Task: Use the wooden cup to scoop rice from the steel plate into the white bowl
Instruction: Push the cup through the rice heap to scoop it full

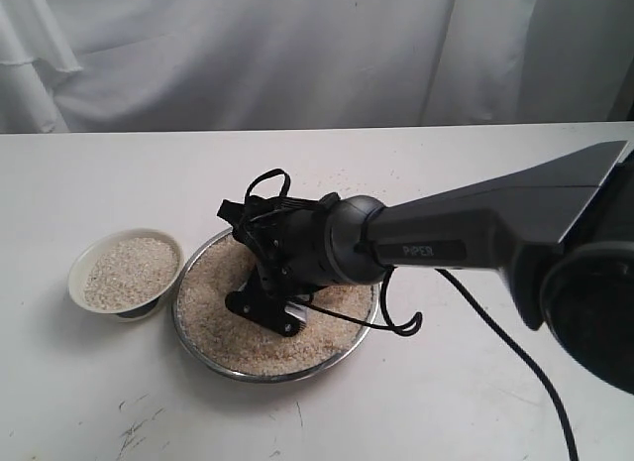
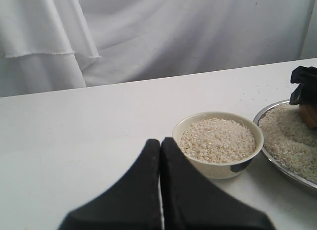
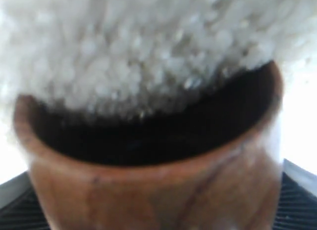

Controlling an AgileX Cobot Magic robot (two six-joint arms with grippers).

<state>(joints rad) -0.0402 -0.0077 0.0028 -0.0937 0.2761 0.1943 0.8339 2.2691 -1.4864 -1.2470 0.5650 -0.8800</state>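
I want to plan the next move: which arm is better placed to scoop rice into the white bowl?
Right. The right fingers grip the wooden cup, its mouth against the rice on the steel plate. The left fingers are shut, holding nothing, with the white bowl ahead of them.

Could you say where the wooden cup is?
The right gripper holds the wooden cup against the rice on the steel plate, exterior-view right of the white bowl.
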